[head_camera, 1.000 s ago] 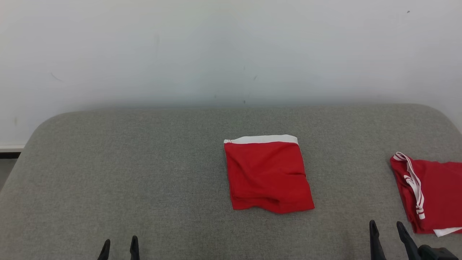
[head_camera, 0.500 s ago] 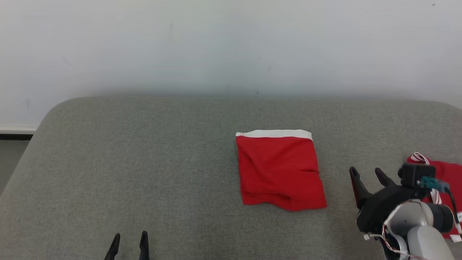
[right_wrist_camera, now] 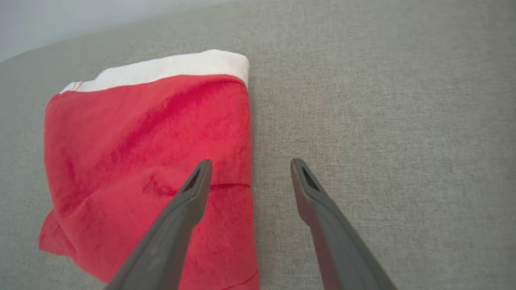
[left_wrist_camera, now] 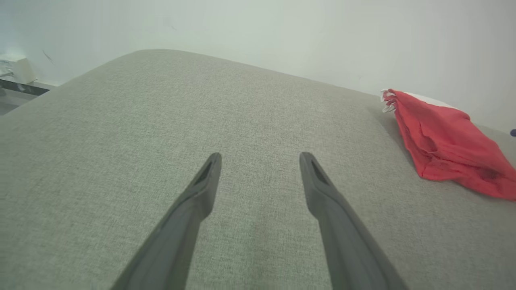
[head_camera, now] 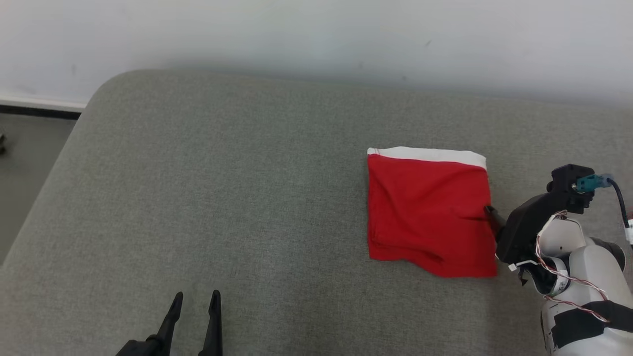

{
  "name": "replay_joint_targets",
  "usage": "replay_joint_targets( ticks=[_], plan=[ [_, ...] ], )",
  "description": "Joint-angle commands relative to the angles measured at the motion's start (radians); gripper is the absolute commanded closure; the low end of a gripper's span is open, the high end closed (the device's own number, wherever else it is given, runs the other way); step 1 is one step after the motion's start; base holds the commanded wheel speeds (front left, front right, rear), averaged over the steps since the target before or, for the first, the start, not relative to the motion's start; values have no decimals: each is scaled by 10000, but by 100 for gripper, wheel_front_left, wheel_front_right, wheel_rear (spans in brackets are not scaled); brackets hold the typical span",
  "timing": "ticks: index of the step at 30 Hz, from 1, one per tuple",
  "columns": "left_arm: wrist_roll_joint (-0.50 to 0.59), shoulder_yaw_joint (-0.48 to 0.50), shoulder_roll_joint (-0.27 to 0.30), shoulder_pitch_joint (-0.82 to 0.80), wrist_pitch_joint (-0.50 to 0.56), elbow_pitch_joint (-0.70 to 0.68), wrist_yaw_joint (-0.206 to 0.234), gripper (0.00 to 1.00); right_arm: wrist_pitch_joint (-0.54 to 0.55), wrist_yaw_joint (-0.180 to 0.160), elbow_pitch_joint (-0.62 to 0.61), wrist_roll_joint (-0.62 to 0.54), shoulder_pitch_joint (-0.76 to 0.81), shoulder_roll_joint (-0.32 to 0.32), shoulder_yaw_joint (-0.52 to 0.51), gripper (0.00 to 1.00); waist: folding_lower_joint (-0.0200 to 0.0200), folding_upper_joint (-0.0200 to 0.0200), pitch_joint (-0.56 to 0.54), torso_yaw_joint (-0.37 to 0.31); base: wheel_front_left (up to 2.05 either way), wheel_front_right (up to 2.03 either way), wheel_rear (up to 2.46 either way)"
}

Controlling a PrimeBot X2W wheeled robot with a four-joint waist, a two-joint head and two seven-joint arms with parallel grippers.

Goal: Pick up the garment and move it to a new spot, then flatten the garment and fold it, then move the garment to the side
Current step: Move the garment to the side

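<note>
Wall point(head_camera: 296, 29) backs grey cushion point(head_camera: 222, 198) bearing folded garment point(head_camera: 425, 207).

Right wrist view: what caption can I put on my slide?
Right gripper, fingers spread, poised over the edge of folded red shorts on a gray cushion.

You have a grey fabric-covered surface point(head_camera: 222, 198) with a rounded far-left corner, backed by a plain white wall point(head_camera: 296, 29), faintly scuffed. Left of it you see grey floor point(head_camera: 29, 163) and a white skirting strip point(head_camera: 39, 102) — dark line beneath it.
</note>
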Motion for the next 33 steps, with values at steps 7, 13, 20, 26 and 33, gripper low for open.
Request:
replay_joint_targets(
  ticks=[7,13,20,26,33],
  plan=[
    [-142,-218,-7,-336,-28,-83,-6,0,105,-22,932,-420,-408,129,-264,0,-2,-1,934,814,0,0,0],
    [-289,-414,-7,-467,-28,-97,96,0,470,-2,1693,-632,-420,316,-5,60,-2,-1,1031,820,0,0,0],
    [-443,-531,-8,-377,-26,-208,178,0,398,-11,1358,-900,-630,-580,1815,100,-2,-1,918,379,0,0,0],
    [-538,-477,-5,-246,-26,-339,215,0,992,-11,324,-305,-886,-1683,3702,100,-2,-1,832,-246,0,0,0],
    [-536,-341,-5,-244,-26,-462,240,0,2102,-11,-1965,997,-1136,-3613,5936,100,-2,-1,880,-1467,0,0,0]
  ],
)
